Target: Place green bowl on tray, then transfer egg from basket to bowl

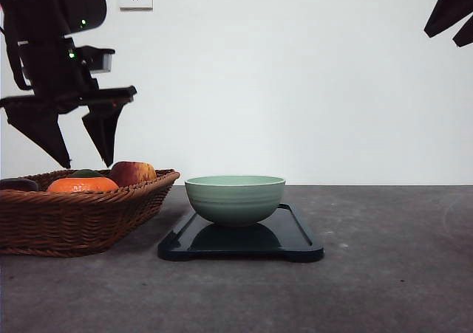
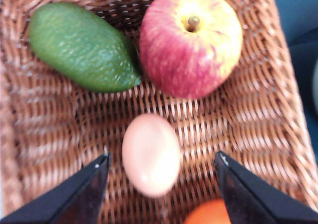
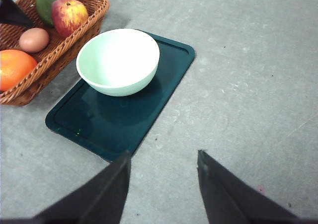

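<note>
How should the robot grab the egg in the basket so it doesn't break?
Probably from straight above, closing gently across the egg's narrow middle. It lies on its side on the basket floor, apart from the apple, and the open left gripper is still above it.

Front view sits low at table height; both wrist views look down, sharing the basket (image 2: 278,110).

bowl (image 1: 235,198) on tray (image 1: 295,237), basket (image 1: 81,218) left
</note>
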`<action>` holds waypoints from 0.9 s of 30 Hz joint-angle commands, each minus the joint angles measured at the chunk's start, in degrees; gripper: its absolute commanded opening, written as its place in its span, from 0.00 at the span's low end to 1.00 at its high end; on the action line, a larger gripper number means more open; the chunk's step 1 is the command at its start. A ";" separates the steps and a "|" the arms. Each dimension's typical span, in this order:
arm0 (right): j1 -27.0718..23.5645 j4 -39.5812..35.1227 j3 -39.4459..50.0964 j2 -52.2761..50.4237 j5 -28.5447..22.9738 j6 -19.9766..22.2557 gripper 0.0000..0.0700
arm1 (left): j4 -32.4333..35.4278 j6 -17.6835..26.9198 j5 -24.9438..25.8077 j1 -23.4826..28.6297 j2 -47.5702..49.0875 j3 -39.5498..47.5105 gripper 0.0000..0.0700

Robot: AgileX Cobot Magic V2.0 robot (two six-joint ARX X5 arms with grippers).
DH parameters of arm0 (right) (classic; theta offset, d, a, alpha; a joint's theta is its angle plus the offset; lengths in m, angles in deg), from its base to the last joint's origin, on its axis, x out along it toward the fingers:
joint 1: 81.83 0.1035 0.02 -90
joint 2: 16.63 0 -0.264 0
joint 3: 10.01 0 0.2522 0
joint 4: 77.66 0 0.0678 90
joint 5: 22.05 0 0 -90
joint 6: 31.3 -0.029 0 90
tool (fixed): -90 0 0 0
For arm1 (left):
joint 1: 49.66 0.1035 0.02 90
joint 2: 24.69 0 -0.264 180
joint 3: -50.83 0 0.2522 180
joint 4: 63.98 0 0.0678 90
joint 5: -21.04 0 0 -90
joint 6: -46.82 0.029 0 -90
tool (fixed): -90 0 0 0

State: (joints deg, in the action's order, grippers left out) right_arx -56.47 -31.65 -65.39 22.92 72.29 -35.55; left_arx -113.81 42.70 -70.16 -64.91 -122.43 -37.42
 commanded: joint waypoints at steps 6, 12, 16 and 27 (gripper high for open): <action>0.33 -1.32 -0.20 0.84 0.04 0.48 0.37 | 1.70 -0.42 -0.16 -0.08 -4.55 -1.28 0.61; 0.33 -2.94 -0.22 0.85 0.04 0.42 0.37 | 1.99 -0.44 -0.36 0.27 -6.98 -1.28 0.61; 0.33 -3.18 -0.22 0.85 0.04 0.42 0.37 | 2.06 -0.44 -0.36 0.61 -8.12 -1.28 0.61; 0.33 -3.12 -0.22 0.85 0.02 0.42 0.37 | 2.60 -0.46 -0.36 0.66 -9.06 -1.28 0.32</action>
State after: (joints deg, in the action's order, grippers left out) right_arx -56.43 -34.21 -65.39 23.42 72.29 -35.56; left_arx -111.74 42.69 -70.37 -64.14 -130.18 -37.46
